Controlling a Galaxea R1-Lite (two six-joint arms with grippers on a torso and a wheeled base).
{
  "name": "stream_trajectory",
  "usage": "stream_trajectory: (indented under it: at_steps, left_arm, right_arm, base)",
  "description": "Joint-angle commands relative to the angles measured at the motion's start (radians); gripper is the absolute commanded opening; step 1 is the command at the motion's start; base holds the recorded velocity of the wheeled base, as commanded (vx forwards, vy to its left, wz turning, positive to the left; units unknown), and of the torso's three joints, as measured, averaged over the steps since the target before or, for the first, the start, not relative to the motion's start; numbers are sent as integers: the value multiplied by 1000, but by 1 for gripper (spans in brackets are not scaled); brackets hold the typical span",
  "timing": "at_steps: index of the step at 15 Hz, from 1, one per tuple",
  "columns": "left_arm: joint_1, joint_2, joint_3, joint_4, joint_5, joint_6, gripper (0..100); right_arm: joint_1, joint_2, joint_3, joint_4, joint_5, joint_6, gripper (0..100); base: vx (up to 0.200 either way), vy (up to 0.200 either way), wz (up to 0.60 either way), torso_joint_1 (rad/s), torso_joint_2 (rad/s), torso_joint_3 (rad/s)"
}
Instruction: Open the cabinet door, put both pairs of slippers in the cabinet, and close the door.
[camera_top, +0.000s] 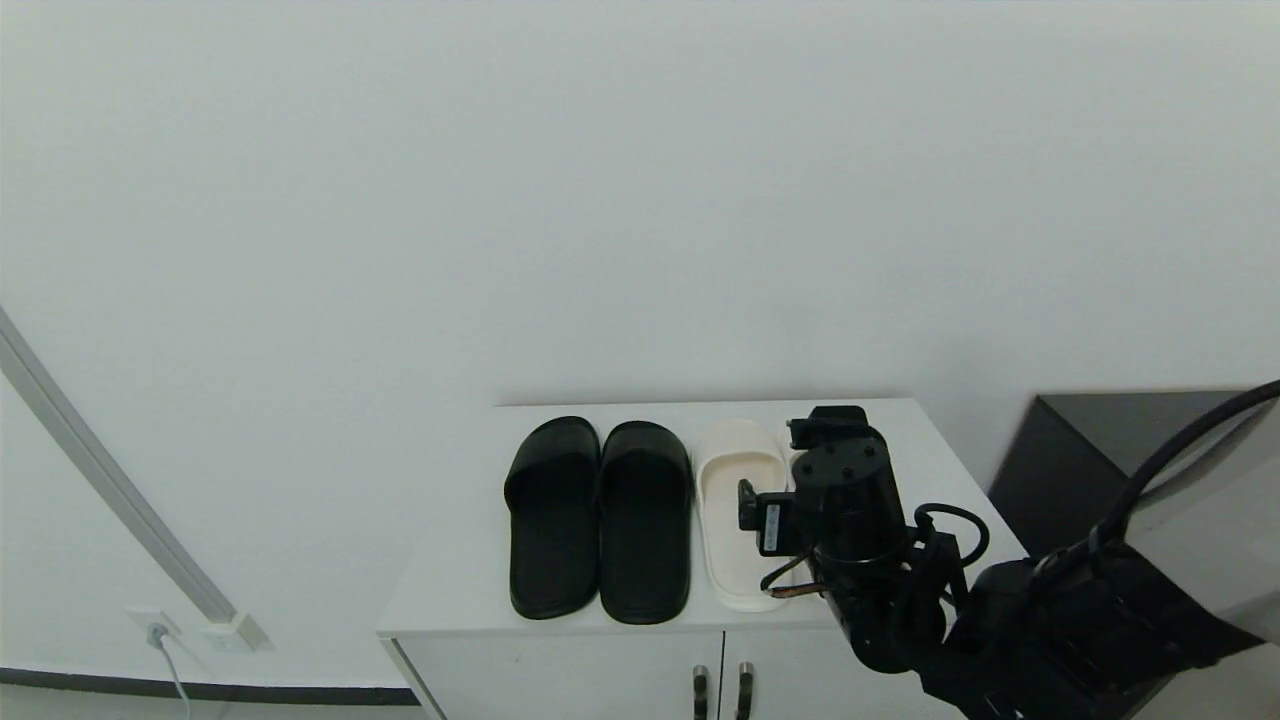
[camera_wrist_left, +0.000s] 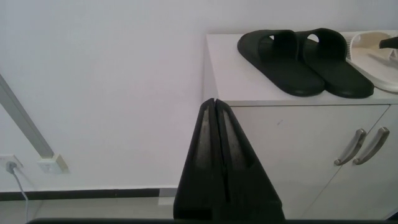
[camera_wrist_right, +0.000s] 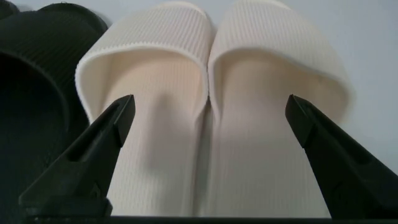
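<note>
right tool (camera_wrist_right: 210, 118), jaws apart, hangs over the white slippers (camera_wrist_right: 155, 37) beside the black pair (camera_top: 645, 520) atop the shut cabinet (camera_top: 450, 590); light, soft foam, probably best pinched across both straps. left tool (camera_wrist_left: 214, 106) closed.

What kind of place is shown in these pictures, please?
Probably a home-style entryway corner, perhaps staged: a low white two-door cabinet against a plain white wall, black slide slippers and cream ribbed slippers on its top, a wall socket near the floor.
</note>
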Motion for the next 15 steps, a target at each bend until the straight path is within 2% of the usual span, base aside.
stream_trajectory:
  at_steps: [1,5,10,11,15]
  left_arm:
    - [0,1,0,0,0,0,0]
    - [0,1,0,-2,0,0,0]
    - [0,1,0,-2,0,0,0]
    - [0,1,0,-2,0,0,0]
    - [0,1,1,0,0,0,0]
  right_arm:
    - [-10,54,-51,0,-1,-9,100]
    - [-41,89,-109,-2,1,-69,100]
    - [-59,115,-141,-3,6,-79,100]
    - [-59,117,-141,-3,6,-85,0]
    - [-59,131,-138,-46,6,-99,0]
  base:
    - [0,0,0,0,0,0]
    - [0,0,0,0,0,0]
    - [0,0,0,0,0,0]
    - [0,0,0,0,0,0]
    - [0,0,0,0,0,0]
